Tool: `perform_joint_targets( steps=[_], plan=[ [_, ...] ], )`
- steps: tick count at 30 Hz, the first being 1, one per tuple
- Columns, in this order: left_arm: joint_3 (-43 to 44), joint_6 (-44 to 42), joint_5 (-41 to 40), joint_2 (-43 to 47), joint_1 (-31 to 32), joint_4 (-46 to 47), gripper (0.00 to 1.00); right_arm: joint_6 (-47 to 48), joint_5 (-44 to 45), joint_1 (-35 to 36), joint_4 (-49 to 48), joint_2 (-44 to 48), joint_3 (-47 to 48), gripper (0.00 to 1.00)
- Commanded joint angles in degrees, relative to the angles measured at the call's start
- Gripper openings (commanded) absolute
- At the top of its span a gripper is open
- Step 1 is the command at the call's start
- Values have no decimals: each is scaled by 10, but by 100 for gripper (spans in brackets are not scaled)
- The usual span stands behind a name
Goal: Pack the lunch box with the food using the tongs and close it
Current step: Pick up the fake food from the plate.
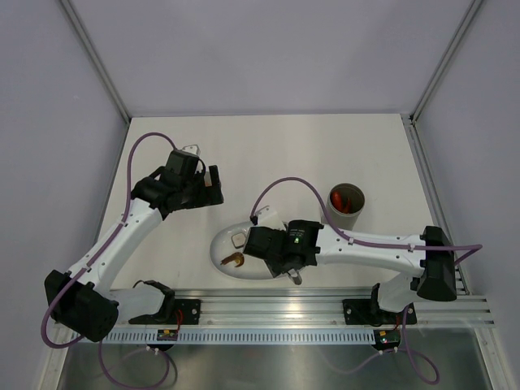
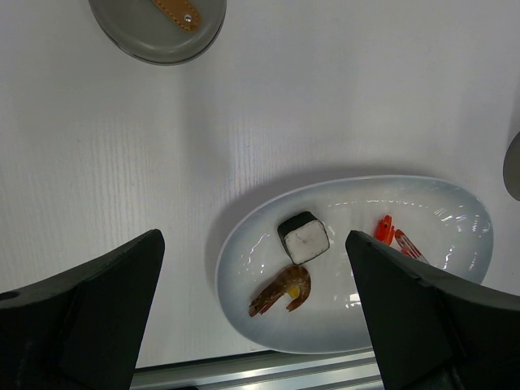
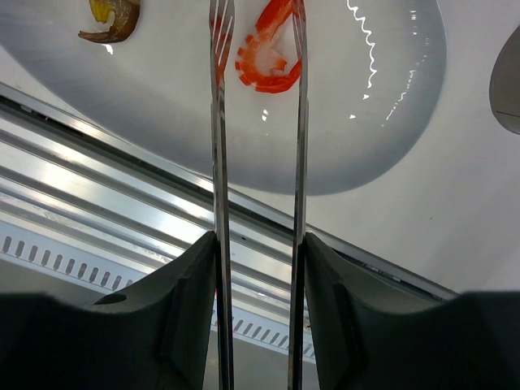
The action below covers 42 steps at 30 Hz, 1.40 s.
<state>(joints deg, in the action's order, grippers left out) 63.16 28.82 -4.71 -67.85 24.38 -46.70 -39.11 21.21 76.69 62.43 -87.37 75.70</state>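
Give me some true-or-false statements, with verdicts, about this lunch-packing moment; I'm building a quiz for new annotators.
1. The right gripper clamps the long slim silver metal tongs. True.
2. The tong tips flank a red shrimp-like food piece on the white oval plate. True.
3. The round grey lid with its tan handle sits on the dark grey cylindrical lunch box. False: the lid lies on the table, and the lunch box stands open.
4. The left gripper grips food. False: the left gripper is open and empty.
5. The lunch box is empty. False: red food lies inside.
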Motion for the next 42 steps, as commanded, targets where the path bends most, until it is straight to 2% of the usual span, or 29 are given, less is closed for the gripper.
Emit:
perform_joint_targets(
  steps=[1,14,23,31,39,42],
  plan=[
    [-1,-3,-4,12,-3,17,99,-20,34,6,1,31,23,51],
    [2,-2,1,10,-3,17,99,-25,-11,6,-9,-14,1,54],
    [2,-1,3,11,-3,18,99,-20,-22,6,-28,-24,-5,50],
    [1,-3,3,12,-2,18,99,-24,-14,5,-21,-25,-3,52],
    [-1,-3,-1,17,-3,15,99,-7,-22,5,-36,-45,-1,43],
    [-1,-3,-2,18,-3,15,99,-4,-22,5,-37,-52,-1,43]
  ],
)
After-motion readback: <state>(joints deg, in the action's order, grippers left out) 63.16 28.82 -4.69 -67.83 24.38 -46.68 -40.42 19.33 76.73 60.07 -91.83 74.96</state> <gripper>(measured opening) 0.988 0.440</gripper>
